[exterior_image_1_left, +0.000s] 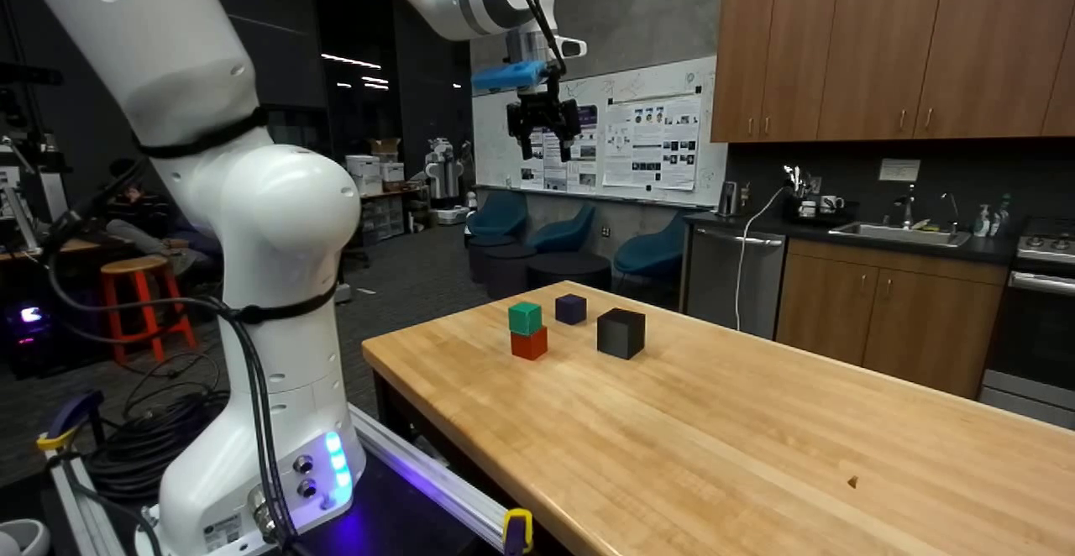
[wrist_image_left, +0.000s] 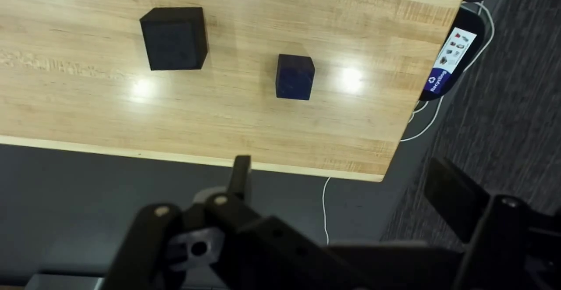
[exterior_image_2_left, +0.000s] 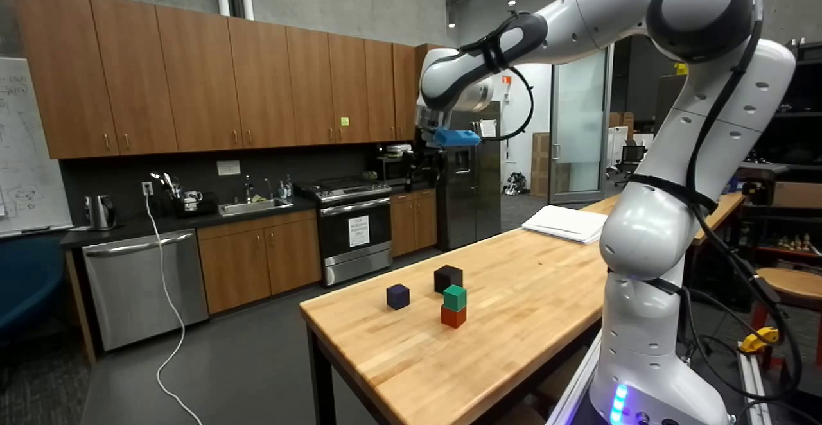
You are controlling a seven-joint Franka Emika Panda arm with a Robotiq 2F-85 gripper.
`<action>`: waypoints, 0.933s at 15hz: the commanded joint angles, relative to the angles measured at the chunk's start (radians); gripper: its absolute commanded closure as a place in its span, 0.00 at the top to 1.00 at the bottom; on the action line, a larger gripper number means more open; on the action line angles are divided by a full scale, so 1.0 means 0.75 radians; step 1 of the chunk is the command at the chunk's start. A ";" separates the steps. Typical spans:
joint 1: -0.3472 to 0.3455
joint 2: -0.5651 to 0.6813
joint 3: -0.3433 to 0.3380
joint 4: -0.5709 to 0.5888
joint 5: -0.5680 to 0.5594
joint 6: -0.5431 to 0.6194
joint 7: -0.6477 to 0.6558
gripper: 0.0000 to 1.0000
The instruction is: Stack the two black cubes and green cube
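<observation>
The green cube sits on top of a small red cube on the wooden table; the green cube also shows in an exterior view and is out of the wrist view. The larger black cube stands apart on the table and also shows in the wrist view. The smaller black cube, dark bluish, stands apart from both and shows in the wrist view. My gripper is high above the table, open and empty; its spread fingers show in the wrist view.
The cubes stand near one end of the wooden table; its edge and corner show in the wrist view. A stack of white papers lies farther along the table. A kitchen counter stands beyond it.
</observation>
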 commanded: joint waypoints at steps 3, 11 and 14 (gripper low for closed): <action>-0.015 0.178 0.003 0.069 -0.034 0.113 0.010 1.00; -0.016 0.433 0.002 0.082 -0.049 0.371 0.017 1.00; -0.014 0.525 0.001 0.104 -0.043 0.403 0.016 1.00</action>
